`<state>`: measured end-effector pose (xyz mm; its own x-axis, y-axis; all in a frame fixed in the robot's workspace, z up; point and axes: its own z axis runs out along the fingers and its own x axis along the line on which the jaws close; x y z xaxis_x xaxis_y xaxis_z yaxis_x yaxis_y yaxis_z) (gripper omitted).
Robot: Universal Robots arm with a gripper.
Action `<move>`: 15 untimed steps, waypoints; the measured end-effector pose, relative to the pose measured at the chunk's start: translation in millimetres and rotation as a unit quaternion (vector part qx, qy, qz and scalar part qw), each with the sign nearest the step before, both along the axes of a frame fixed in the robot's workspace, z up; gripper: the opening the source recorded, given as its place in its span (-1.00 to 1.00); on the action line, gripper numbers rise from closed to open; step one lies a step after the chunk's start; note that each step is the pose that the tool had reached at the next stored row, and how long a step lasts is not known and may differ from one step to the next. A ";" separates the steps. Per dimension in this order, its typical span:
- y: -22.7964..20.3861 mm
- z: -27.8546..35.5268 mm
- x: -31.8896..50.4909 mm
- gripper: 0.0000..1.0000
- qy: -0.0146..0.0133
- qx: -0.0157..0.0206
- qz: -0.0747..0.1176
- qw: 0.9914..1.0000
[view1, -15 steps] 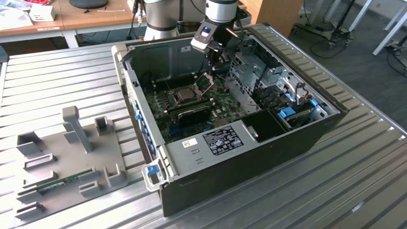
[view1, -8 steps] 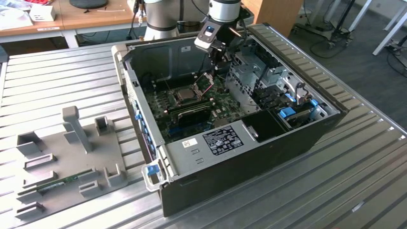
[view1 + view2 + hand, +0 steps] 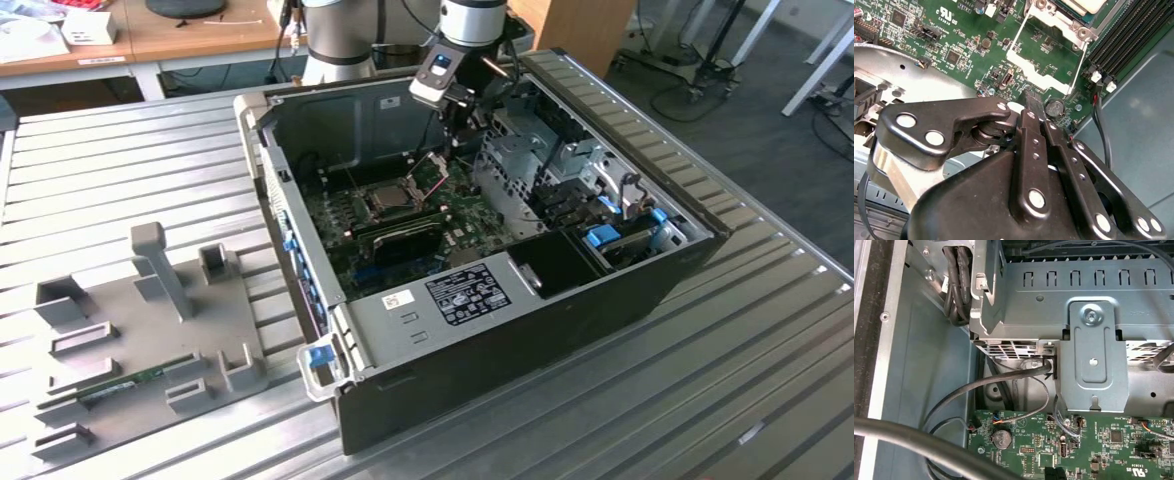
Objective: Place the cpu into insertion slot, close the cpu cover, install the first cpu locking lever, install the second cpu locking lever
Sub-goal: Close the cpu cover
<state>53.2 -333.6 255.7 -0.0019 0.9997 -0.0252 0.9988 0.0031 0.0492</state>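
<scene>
Closing the cpu cover [image 3: 1040, 75]: likely the step in hand; it stands open just ahead of the claw [image 3: 1035, 107].
Claw state: pressed together, holding nothing.
Chip seat: cpu [image 3: 1085, 4] lies in the insertion slot [image 3: 1060, 18], beyond the cover.
Care: nudge the cover's free edge gently, staying clear of the chip.

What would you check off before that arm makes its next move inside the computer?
1. The cpu lying in the insertion slot: ok, as far as the exterior view shows.
2. The cpu cover shut over it: not ok, it stands swung open.
3. The hand near the cover's free edge: ok.
4. The black cable clear of the hand: cannot tell; it runs close beside.
</scene>
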 end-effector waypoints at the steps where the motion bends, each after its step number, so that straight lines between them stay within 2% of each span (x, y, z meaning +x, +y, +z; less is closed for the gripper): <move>1: 0.0 -0.7 0.0 -0.80 0.000 0.000 0.000 1.000; 12: 0.0 -12.9 0.3 -0.80 0.000 0.000 0.000 1.000; 15: 0.0 -14.1 0.3 -0.80 0.000 0.000 0.000 1.000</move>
<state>53.5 -333.6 241.5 -0.0019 0.9997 -0.0258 0.9988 0.0032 0.0490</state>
